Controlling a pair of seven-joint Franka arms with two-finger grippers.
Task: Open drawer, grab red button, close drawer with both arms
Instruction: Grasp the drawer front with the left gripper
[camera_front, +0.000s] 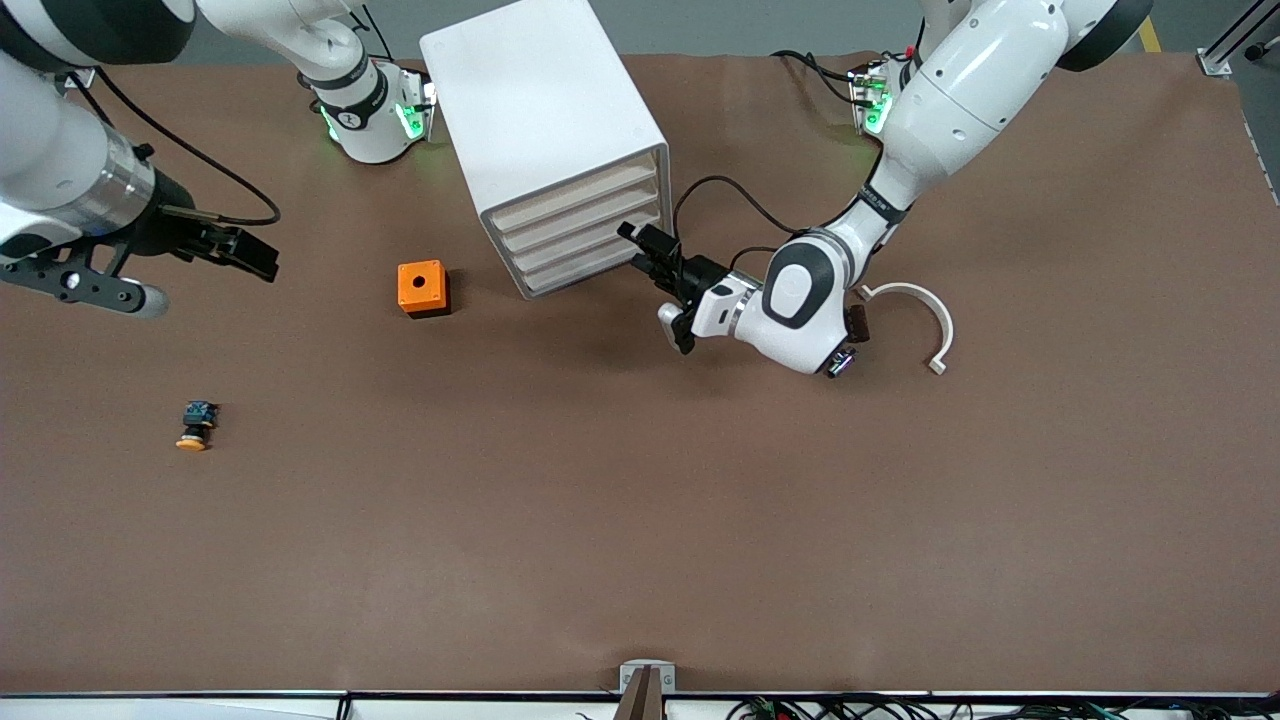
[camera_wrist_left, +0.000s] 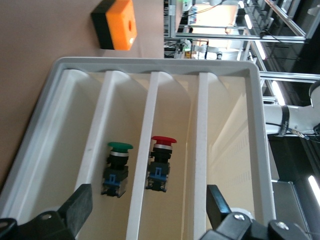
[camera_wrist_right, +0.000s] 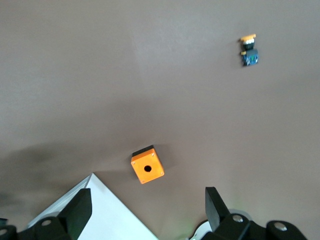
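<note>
Nearest the front camera on the brown desk (camera_front: 640, 520), toward the right arm's end, an orange-yellow-capped button (camera_front: 195, 425) lies on its side. Farther back, toward the left arm's end, a white curved bracket (camera_front: 925, 310) rests flat, and the left arm reaches past it so that the left pincer (camera_front: 645, 255) sits just in front of the lower drawer fronts of the white cabinet (camera_front: 540, 110), its fingers spread wide and holding nothing. An orange cube (camera_front: 422, 288) with a hole in its top stands beside the cabinet, toward the right arm's end. From the front camera, the cabinet's four beige fronts look flush with one another. The left wrist view looks between the fingers into four long pale compartments side by side within one white rim. A green-capped button (camera_wrist_left: 117, 167) lies in one inner compartment, and the red-capped button (camera_wrist_left: 161, 162) lies in the drawer (camera_wrist_left: 172, 110) next to it, a thin white wall between them. Both have dark bodies with blue parts. The right pincer (camera_front: 250, 255) hangs over the desk at the right arm's end, well apart from the cabinet, its fingers also wide and empty, that arm moving.
</note>
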